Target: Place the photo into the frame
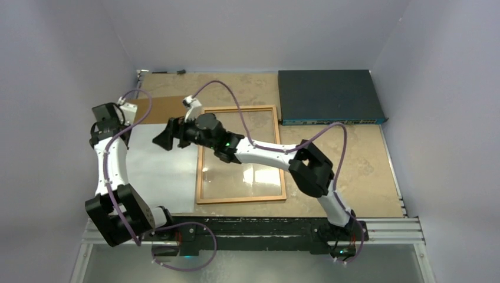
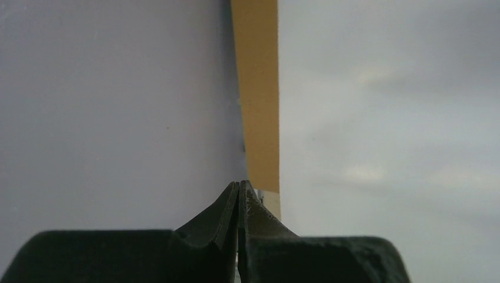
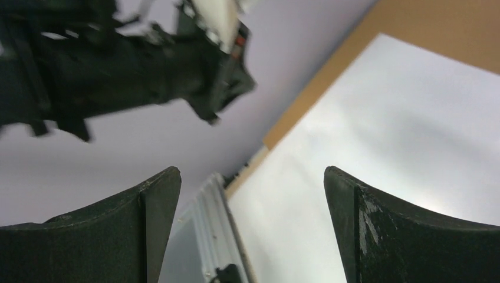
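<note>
White-backed photo (image 1: pixel 160 171) lies beside the frame (image 1: pixel 242 198); left fingers (image 2: pixel 224 209) pressed together, right fingers (image 3: pixel 154 200) spread above it.

Matt white paper photo (image 1: pixel 158 171); glossy-glass wooden frame (image 1: pixel 241 198).

Plain pale lavender-grey walls (image 1: pixel 247 29) close in the table (image 1: pixel 365 159) on its far, left and right edges, meeting in soft seams above the two far corners, and the light on them is even and diffuse, without hard shadows. The table top is a beige, marbled surface, with a flat dark blue box (image 1: pixel 327 96) lying in its far right corner. A ribbed metal rail (image 1: pixel 389 227) runs along the near edge, and beyond it lies a pale grey surface (image 1: pixel 265 265).
</note>
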Robot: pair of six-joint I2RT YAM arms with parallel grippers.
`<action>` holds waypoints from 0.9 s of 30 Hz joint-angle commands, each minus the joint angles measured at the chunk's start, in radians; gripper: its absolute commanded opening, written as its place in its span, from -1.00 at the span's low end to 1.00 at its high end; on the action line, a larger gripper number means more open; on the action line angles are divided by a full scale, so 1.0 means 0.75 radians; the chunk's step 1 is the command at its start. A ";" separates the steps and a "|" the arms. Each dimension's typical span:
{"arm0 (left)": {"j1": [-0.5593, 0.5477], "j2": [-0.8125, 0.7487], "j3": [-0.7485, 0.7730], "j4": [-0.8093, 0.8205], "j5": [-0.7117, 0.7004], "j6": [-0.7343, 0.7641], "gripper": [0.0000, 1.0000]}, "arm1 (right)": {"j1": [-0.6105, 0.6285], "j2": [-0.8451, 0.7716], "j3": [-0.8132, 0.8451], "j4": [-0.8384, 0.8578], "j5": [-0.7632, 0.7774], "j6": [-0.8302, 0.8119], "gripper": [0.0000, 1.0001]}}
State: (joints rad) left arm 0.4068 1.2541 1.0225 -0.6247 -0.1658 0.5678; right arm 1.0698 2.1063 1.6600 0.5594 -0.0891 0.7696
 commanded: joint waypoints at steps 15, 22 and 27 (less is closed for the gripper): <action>0.179 0.134 -0.317 0.269 0.234 0.206 -1.00 | 0.089 0.365 0.461 -0.885 0.187 -0.272 0.97; 0.248 0.094 -0.229 0.184 0.313 0.174 -0.81 | 0.175 0.250 0.526 -1.098 0.486 -0.427 0.97; 0.347 0.079 -0.036 0.048 0.467 0.157 -0.43 | -0.007 -0.015 0.114 -0.684 -0.208 -0.088 0.97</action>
State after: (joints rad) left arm 0.6109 1.3540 0.8665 -0.5362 0.0597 0.6964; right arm 1.1763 2.2837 1.9072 -0.1673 0.1009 0.5491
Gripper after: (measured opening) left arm 0.241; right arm 0.985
